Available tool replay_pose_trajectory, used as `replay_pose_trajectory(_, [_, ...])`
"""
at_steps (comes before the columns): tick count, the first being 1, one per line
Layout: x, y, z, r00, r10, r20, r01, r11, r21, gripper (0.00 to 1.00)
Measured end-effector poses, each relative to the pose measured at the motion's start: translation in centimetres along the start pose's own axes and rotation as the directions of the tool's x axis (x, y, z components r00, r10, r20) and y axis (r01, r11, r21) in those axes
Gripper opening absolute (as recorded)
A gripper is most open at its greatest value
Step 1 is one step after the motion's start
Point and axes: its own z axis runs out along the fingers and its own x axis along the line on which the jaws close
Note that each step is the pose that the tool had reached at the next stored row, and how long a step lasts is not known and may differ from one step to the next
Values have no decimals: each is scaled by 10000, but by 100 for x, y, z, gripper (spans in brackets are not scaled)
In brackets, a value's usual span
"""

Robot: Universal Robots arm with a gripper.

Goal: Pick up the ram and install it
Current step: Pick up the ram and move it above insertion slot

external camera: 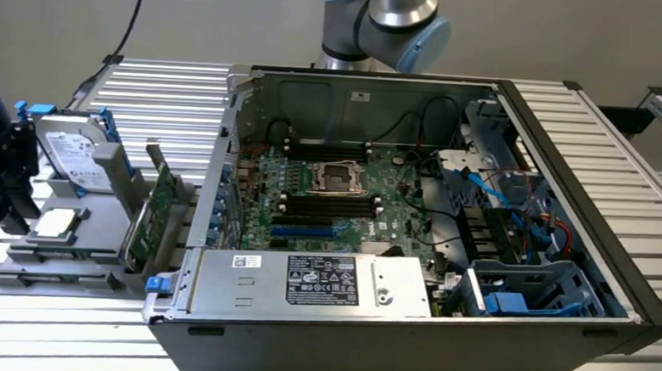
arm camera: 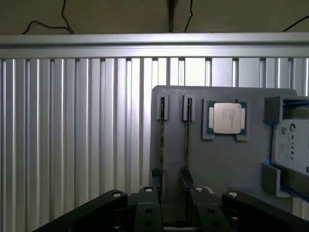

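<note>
- Gripper (arm camera: 171, 180) hangs over grey holder (arm camera: 227, 164), fingers apart, holding nothing.
- Two thin boards on edge in holder slots: outer board (arm camera: 161, 140) nr holder's edge, inner board (arm camera: 187, 140) next to CPU (arm camera: 227, 117). One's the ram, can't tell which.
- HDD (arm camera: 292, 145) at opposite edge.

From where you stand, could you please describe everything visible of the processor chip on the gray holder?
The processor chip is a square with a silver metal lid bearing faint print, edged by green board. It lies flat, lid up, in a cradle of the gray holder, between the upright card slots and the hard drive.
</note>
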Motion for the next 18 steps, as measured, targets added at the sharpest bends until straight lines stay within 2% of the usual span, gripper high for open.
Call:
replay_pose_trajectory(7, [45,-8,129,10000,-37,-3,37,10000,1,30])
replay_pose_trajectory(18, [42,-42,327,10000,-64,-4,64,10000,3,30])
